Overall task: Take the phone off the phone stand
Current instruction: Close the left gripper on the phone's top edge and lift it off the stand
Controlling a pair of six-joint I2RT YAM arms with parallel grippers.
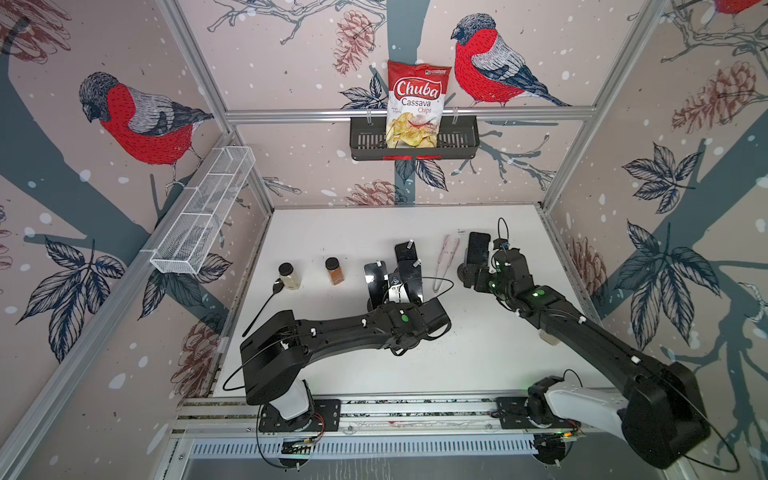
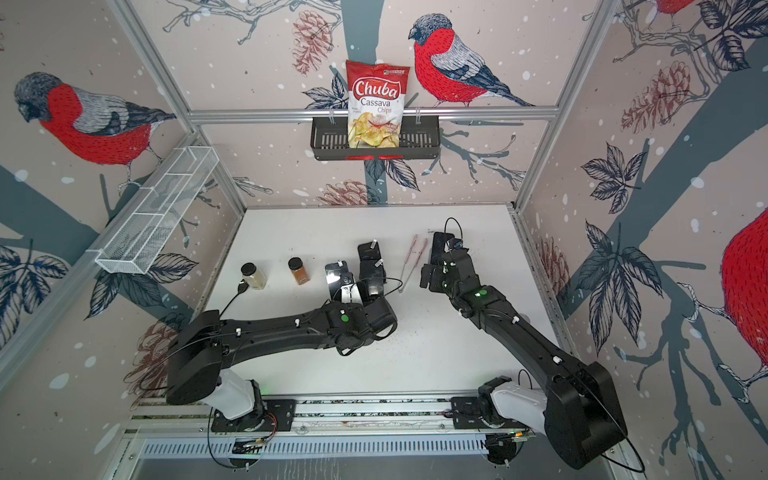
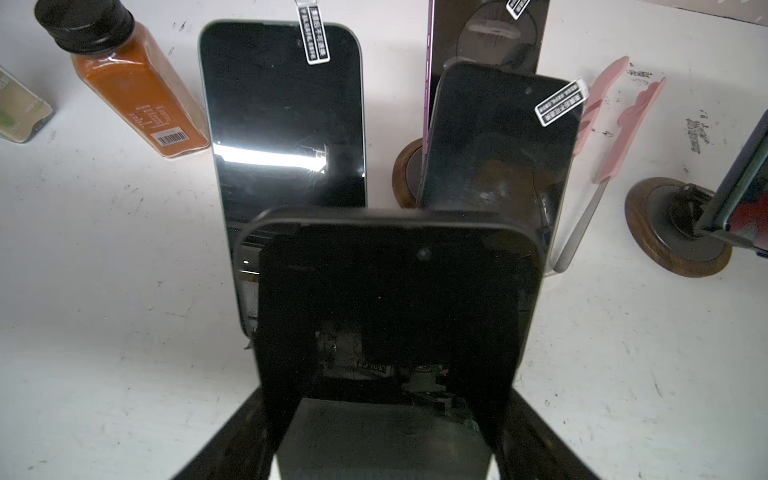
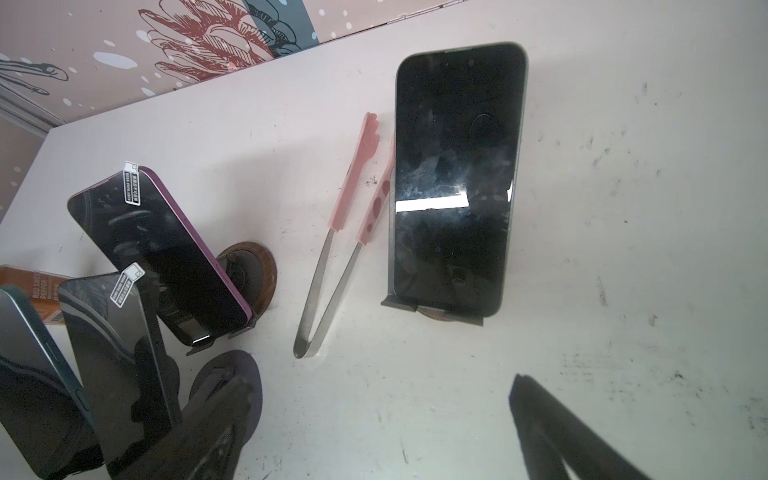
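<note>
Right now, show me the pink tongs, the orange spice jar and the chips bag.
pink tongs (image 4: 354, 174): right wrist view, on a pink handle.
orange spice jar (image 3: 141, 99): left wrist view, on the jar's body.
chips bag (image 1: 417, 99): in a top view, on the bag's printed front.

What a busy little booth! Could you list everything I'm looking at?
chip bag: one, red-white, in black basket on back wall
wire basket: one, white, left wall
spice jars: two, pale and orange, table's left
spoon: one, black, beside pale jar
phones: five, dark screens, four clustered mid-table, one at right
stands: two seen, brown round bases, under phones
tongs: one, pink-handled, between cluster and right phone
table: one, white
arms: two, black; left hand flanking one clustered phone, right hand open near right phone
</note>
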